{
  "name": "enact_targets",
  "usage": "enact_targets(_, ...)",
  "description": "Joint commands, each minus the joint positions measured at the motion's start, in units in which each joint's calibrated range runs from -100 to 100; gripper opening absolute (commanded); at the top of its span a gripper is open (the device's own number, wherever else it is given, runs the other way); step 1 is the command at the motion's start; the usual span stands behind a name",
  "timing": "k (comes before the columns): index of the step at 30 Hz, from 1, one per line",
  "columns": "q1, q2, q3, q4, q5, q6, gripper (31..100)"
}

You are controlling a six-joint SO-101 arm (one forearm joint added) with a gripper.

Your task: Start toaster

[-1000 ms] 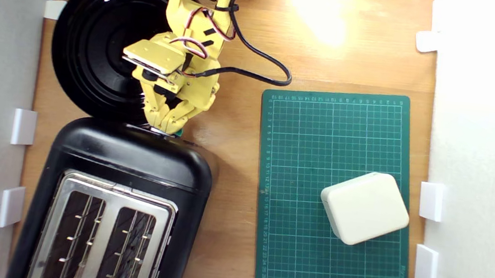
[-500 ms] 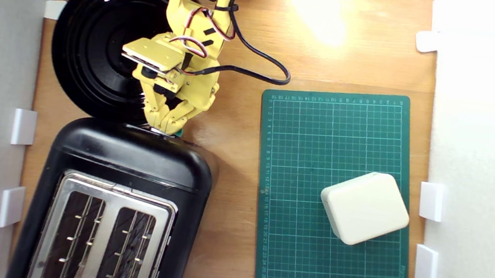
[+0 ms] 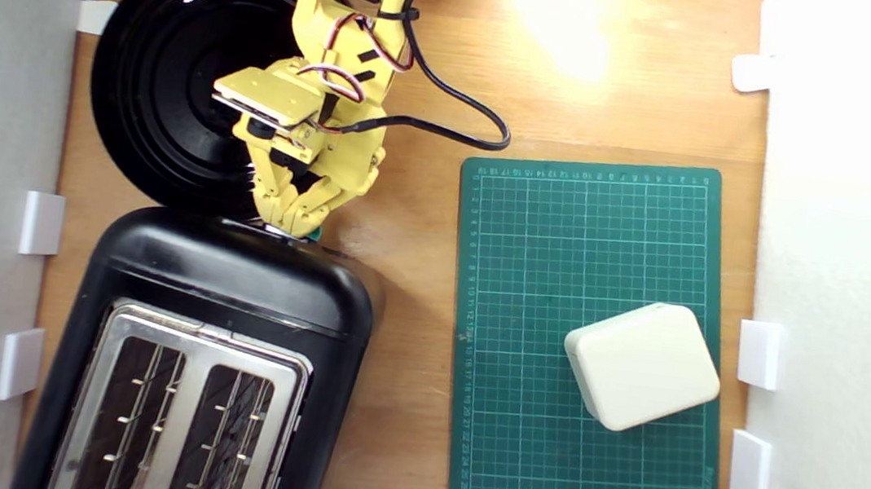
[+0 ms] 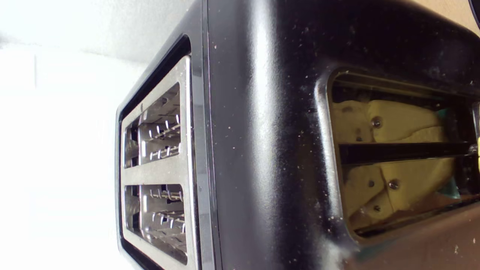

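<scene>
1. White brackets line the exterior view's left wall, seemingly as stops fencing in the workspace.
2. The plate, black and ribbed, lies flat on the worktop at that view's upper left. It touches or just meets the toaster's end and takes no part in this job.
3. The toaster fills the lower left of the exterior view. It is upright with its two slots facing up, and both look empty. Its lever end faces the arm, probably so the lever can be reached without stretching.
4. The arm reaches from the top of the exterior view, over the plate's edge, with its wrist bent steeply down.
5. The gripper points down at the toaster's near end, and a sliver of its teal fingertip peeks out. The jaws look drawn together to a point, resting on or beside the lever; whether they pinch it I cannot tell. The wrist view shows their yellow reflection in the toaster's glossy end panel.
6. My judgement is that the lever must still be pushed down, and a tip this narrow might slide off.
7. The green mat lies at the exterior view's right, well apart, carrying a cream box.
</scene>
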Motion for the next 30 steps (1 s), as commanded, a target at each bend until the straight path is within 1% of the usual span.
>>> enact_targets(1, -0.8, 7.3, -2.4, -1.2, 5.0, 0.0, 31.3)
enact_targets(7, -0.9, 6.1, -5.8, -1.3, 12.1, -0.1, 31.3)
enact_targets(13, -1.4, 6.1, -12.0, -1.4, 21.8, -0.3, 31.3)
enact_targets(17, -2.1, 6.0, -15.8, -3.3, 27.3, -0.2, 31.3)
enact_targets(20, -2.9, 6.0, -17.4, -3.2, 29.0, -0.3, 31.3)
enact_targets(24, -3.1, 5.8, -17.7, -2.6, 29.0, -0.4, 31.3)
enact_targets(30, -2.8, 1.9, -19.8, -3.2, 29.1, -0.4, 31.3)
